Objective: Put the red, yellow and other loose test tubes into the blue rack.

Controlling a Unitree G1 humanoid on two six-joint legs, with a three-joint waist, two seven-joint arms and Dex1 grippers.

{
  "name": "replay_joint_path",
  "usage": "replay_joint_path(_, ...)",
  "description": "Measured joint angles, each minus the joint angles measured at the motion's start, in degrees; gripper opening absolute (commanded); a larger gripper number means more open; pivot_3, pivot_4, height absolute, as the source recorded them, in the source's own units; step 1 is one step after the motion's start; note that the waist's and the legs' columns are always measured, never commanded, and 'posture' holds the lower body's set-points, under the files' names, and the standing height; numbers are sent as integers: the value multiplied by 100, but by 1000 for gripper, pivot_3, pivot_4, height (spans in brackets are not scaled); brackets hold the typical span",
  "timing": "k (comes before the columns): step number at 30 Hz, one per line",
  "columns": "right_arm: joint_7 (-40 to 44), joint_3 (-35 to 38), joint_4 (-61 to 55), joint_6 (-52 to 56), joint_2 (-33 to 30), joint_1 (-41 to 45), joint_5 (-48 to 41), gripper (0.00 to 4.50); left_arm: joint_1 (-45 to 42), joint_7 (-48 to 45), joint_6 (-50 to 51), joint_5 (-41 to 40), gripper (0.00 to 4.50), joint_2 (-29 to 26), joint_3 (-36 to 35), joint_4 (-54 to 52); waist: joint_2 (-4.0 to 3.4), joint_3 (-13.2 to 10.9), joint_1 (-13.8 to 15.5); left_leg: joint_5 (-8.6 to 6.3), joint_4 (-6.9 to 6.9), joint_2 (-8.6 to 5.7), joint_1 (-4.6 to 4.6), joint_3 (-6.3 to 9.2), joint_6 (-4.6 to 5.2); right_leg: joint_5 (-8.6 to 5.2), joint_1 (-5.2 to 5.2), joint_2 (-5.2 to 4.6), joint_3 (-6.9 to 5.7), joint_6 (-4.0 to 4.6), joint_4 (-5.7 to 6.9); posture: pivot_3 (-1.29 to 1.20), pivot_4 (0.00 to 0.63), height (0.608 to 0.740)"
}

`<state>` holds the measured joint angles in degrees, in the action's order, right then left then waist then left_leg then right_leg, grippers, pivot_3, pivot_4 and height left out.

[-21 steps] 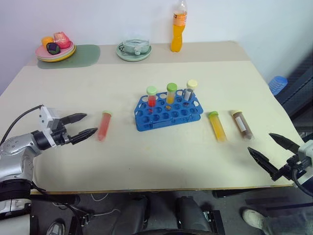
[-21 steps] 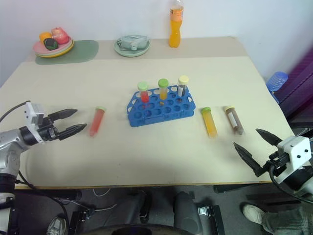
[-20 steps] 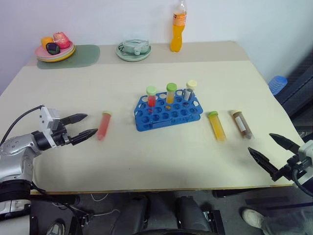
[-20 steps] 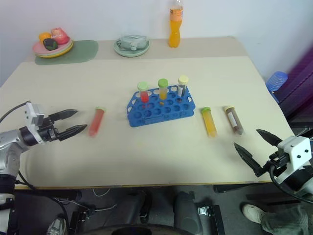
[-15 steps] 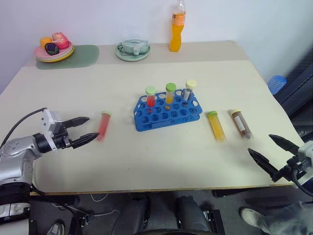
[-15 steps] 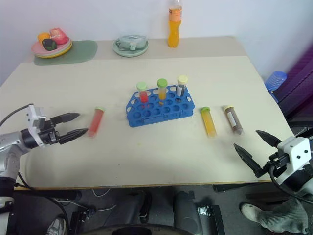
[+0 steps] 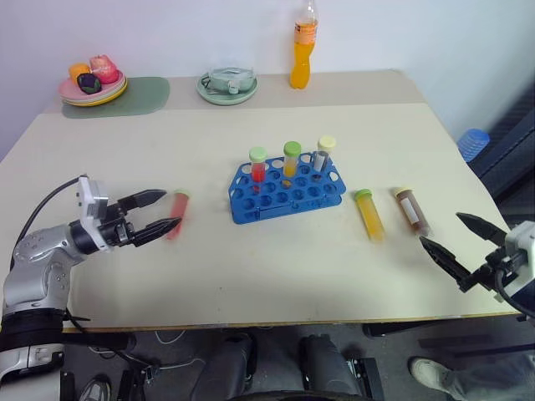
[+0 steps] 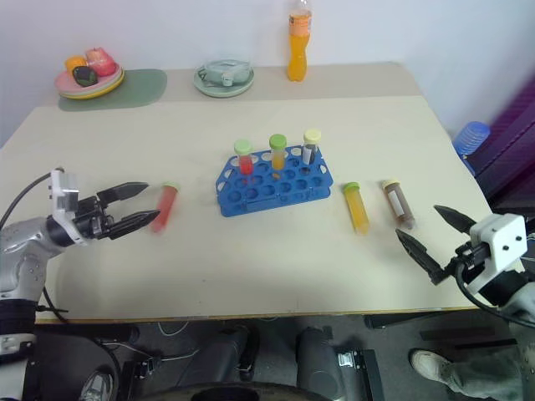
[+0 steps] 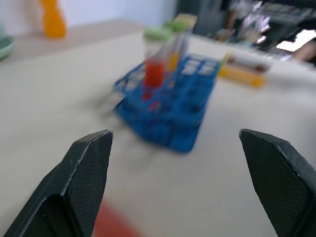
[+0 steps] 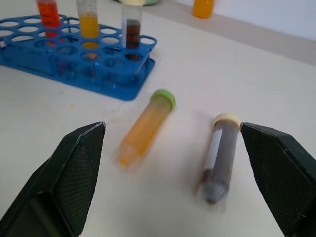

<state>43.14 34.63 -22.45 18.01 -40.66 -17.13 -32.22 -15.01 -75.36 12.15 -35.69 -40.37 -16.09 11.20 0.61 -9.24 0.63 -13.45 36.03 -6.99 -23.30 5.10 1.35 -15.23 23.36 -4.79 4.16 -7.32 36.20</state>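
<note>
rack [image 7: 287,190]: blue | loose tubes: red [image 7: 176,213], yellow [image 7: 370,215], brown with white label [image 7: 413,210] | table [image 7: 251,259]: beige

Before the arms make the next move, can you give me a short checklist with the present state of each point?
1. left gripper open: ok.
2. right gripper open: ok.
3. red tube lying loose beside the left gripper, not held: ok.
4. yellow tube and brown tube lying apart in front of the right gripper: ok.
5. blue rack upright with free holes, three tubes standing in its back row: ok.
6. Caps tight on the loose tubes: cannot tell.
</note>
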Motion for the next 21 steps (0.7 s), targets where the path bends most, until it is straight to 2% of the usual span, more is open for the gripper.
replay_joint_path(5, -497, -50, 17, 1006, -483, 738, -77, 4500, -326, -113, 14, -38, 4181, 311, 298, -230, -1, -1, 13, 3, 3, 0, -5, 1, 5, 6, 2, 0, -5, -11, 0, 0, 150, 740)
replay_joint_path(9, -990, -437, 441, 2618, -1383, 1569, -56, 4500, -801, -429, 80, 28, 4181, 336, 783, -349, 0, -2, 8, 6, 10, 0, -10, 1, 10, 7, 2, -2, -8, -5, -3, 0, 150, 740)
replay_joint_path(12, -1123, -830, 1044, 3570, -1726, 2288, -52, 4500, -1031, -733, 137, 164, 4181, 218, 1157, -457, -1, -2, -5, 7, 1, 0, -10, 0, 14, 7, 6, -3, -8, -5, -6, 0, 150, 740)
replay_joint_path(16, -1179, -1742, 2276, 4727, -1898, 3641, 56, 4500, -1345, -945, 87, 450, 4181, 337, 1698, -455, -8, -5, -45, 9, -3, 0, -15, -4, 17, 10, 15, -4, -8, -8, -5, 0, 150, 740)
replay_joint_path(21, -1068, -2558, 3188, 5234, -1863, 4727, 267, 4500, -1481, -925, -45, 755, 4181, 570, 2016, -458, -10, -7, -46, 9, -8, 0, -23, -5, 18, 13, 26, -4, -9, -13, -5, 0, 150, 740)
